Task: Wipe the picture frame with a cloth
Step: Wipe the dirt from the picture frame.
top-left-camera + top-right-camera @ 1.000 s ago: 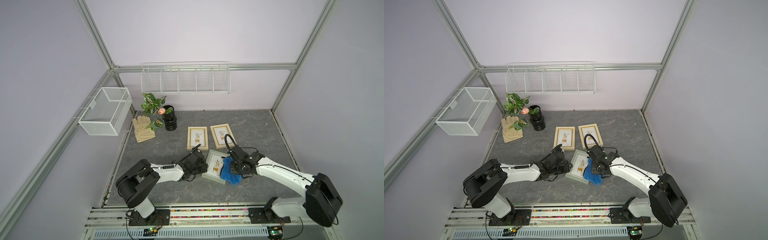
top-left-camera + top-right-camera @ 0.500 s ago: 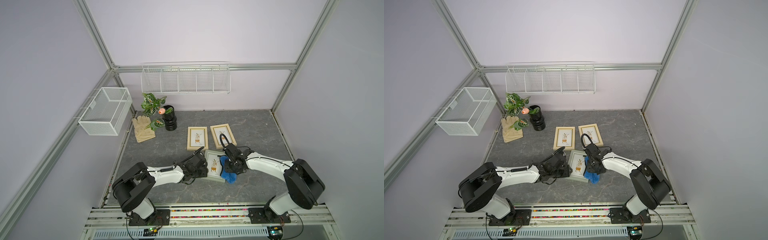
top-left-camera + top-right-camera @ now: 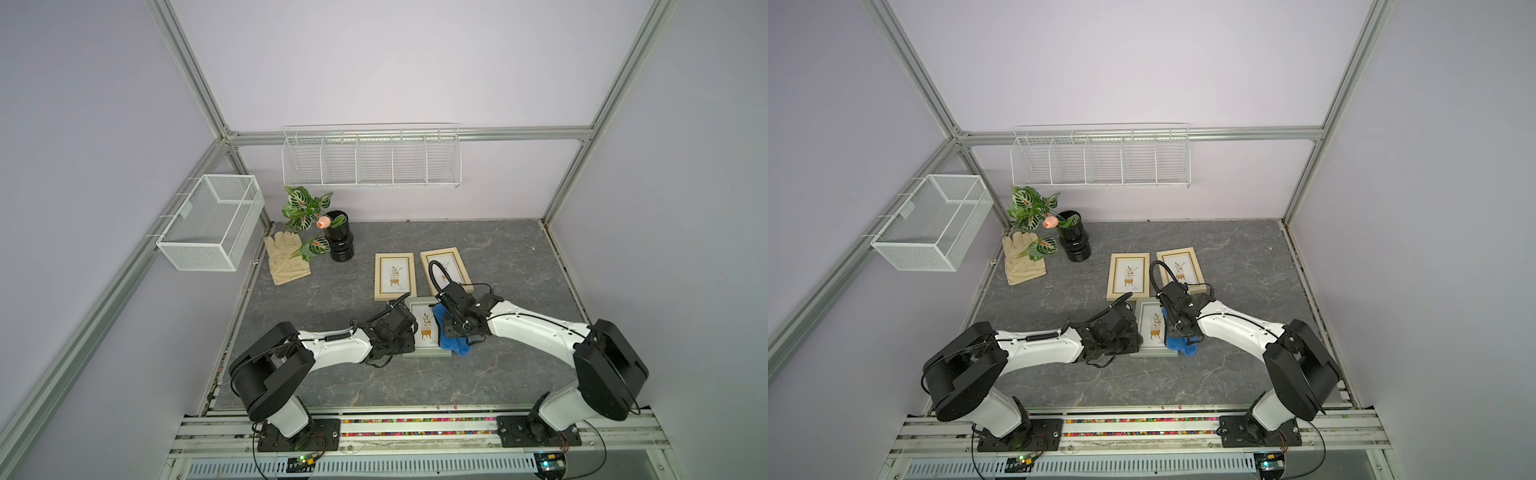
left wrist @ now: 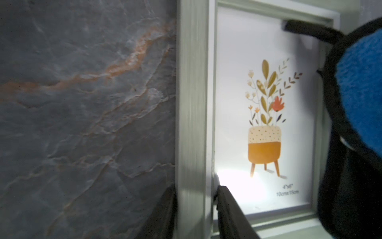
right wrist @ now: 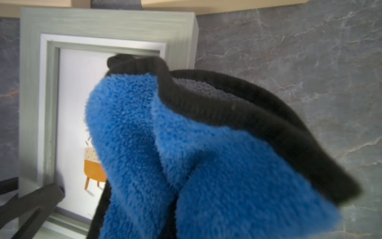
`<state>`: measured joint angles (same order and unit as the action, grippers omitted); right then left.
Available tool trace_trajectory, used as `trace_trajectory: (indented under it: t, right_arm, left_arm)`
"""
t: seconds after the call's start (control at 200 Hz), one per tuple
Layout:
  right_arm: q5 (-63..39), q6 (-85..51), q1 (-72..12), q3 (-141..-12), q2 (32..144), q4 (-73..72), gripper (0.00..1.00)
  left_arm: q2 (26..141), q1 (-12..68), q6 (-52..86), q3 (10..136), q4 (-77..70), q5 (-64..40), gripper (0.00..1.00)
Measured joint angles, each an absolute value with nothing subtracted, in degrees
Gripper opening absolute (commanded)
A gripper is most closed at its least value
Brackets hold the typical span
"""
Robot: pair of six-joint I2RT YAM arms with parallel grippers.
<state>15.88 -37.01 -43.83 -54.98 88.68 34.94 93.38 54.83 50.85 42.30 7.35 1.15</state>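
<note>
A grey-green picture frame [image 3: 424,352] [image 3: 1150,352] lies flat near the table's middle front. My left gripper [image 3: 409,332] [image 3: 1136,332] [image 4: 194,207] is part open around its left rail [image 4: 192,103], one finger on the outer side and one on the inner edge. One of those fingers [image 5: 35,202] shows in the right wrist view. The blue cloth [image 3: 451,343] [image 3: 1177,345] [image 4: 361,93] [image 5: 186,155], black-edged, lies over the frame's right side and part of the glass. My right gripper [image 3: 453,330] [image 3: 1177,326] is shut on the cloth, which hides its fingers.
Two wooden frames [image 3: 395,276] [image 3: 444,268] lie just behind the grey one. A black vase with a plant [image 3: 338,243] and a beige glove [image 3: 286,257] sit at the back left. A wire basket [image 3: 212,226] and a wire shelf [image 3: 370,160] hang on the walls.
My right gripper has slid the cloth leftward, from the frame's right edge onto the frame. The left gripper has stayed at the frame's left rail.
</note>
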Motion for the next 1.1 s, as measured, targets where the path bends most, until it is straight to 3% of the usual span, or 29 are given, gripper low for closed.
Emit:
trace_trajectory:
  t: [0.48, 0.715, 0.875, 1.1]
  right_arm:
    - [6.9, -39.1, -40.7, -50.8, 75.3, 31.9, 0.1]
    - [2.1, -43.4, -45.5, -50.8, 82.1, 24.1, 0.07]
    - [3.7, -45.4, -45.6, -49.5, 87.4, 23.1, 0.07]
    - [11.1, -44.5, -43.4, -48.2, 82.1, 30.2, 0.07]
  left_arm:
    - [94.3, 55.2, 51.9, 42.0, 4.3, 1.8, 0.33]
    - [95.0, 55.3, 52.4, 42.0, 2.4, 1.8, 0.33]
    - [95.2, 55.3, 52.8, 42.0, 1.8, 1.8, 0.33]
    - [95.7, 55.3, 53.0, 42.0, 0.7, 1.8, 0.32]
